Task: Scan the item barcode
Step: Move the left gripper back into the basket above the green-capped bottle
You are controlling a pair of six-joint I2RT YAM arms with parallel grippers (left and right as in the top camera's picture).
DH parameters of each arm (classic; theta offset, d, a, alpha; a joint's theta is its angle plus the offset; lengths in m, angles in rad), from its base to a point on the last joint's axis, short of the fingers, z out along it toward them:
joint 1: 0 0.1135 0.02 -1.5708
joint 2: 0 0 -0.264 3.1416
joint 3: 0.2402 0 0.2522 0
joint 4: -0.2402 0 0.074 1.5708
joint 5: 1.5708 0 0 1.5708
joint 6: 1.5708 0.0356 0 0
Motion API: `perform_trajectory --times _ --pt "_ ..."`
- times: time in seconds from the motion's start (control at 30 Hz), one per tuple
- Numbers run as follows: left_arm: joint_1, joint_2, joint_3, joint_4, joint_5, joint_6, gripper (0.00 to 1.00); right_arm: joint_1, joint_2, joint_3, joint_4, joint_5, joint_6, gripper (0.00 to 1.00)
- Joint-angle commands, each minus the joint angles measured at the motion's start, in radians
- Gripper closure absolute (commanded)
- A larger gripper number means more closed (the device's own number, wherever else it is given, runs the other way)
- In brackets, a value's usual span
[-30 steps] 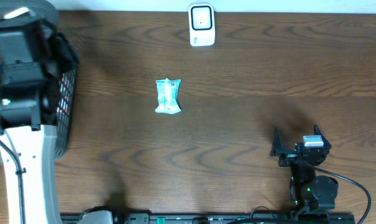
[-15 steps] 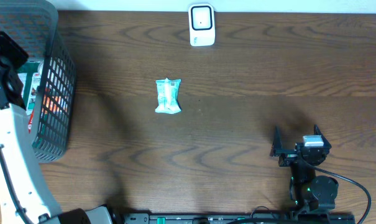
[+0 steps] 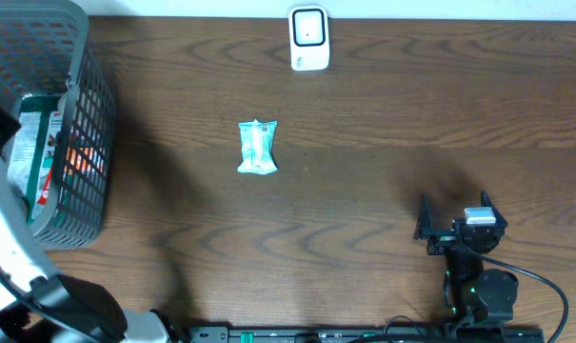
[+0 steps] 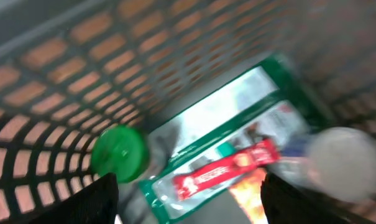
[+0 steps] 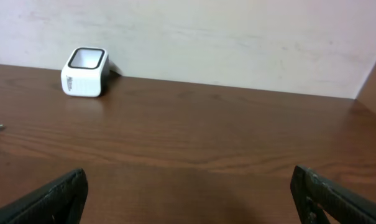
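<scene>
Where basket [image 4: 63, 68] holds packet [image 4: 206, 118], red label [image 4: 228, 169] unreadable

Teal packet [image 3: 258, 148] on wooden table [image 3: 383, 105]

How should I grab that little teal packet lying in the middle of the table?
Come straight down and pinch the teal packet across its narrow middle, fingers on its two long edges. It lies flat on the table, so the top is the open approach.

Dark wood table [image 3: 383, 124], pale wall [image 5: 237, 31]
</scene>
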Motion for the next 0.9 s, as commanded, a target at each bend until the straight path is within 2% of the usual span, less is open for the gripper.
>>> perform_trajectory --times 0.0,0.33,0.73,0.87 --pt "0.059 0.064 0.008 -0.032 -0.013 -0.057 0.27 0.003 0.001 -0.001 -0.004 -0.005 -0.010 0.01" --pt "0.163 0.169 0.007 -0.068 -0.013 -0.057 0.23 0.003 0.001 -0.001 -0.004 -0.005 -0.010 0.01" --pt "0.170 0.269 -0.030 -0.040 -0.013 -0.053 0.21 0.003 0.001 -0.001 -0.004 -0.005 -0.010 0.01" --pt "0.174 0.296 -0.030 -0.038 -0.013 -0.052 0.14 0.003 0.001 -0.001 -0.004 -0.005 -0.010 0.01"
